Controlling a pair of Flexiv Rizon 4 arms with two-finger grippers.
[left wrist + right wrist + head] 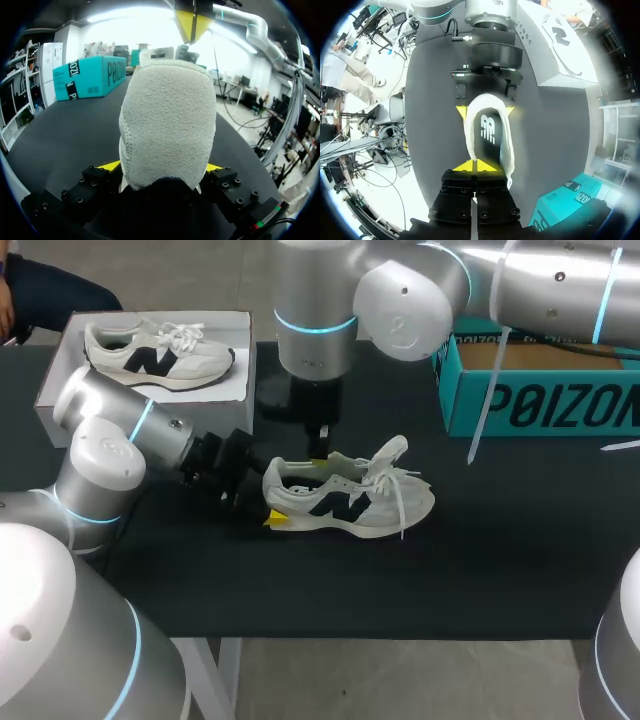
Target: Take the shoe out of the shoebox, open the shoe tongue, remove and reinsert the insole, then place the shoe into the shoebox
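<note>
Two arms are being shown over the black table point(500, 570): the left arm point(110, 440) is lying low along the left edge, and the right arm point(400, 290) is coming in from the far right corner and hanging over the middle.

At the far right corner a teal box point(540, 390) is being seen, standing apart from everything else. At the far left corner the white shoebox point(60, 370) is lying open, and a second shoe point(160, 355), pale with a dark logo, is being carried inside it.

And here is the action: the shoe point(350, 498) is sitting on its sole near the middle of the surface, with its heel toward the left edge, its toe toward the right edge and its laces point(395, 480) hanging loose. Its heel is being clamped by the left gripper point(162, 166), with one yellow tip pressed against each side.

The right gripper point(476, 166) is being pointed straight down over the shoe's opening, its tips pressed together with nothing to be seen between them. Whether the shoe is being touched cannot be told. The insole point(487, 132) is being shown lying inside the shoe, just ahead of those tips.
</note>
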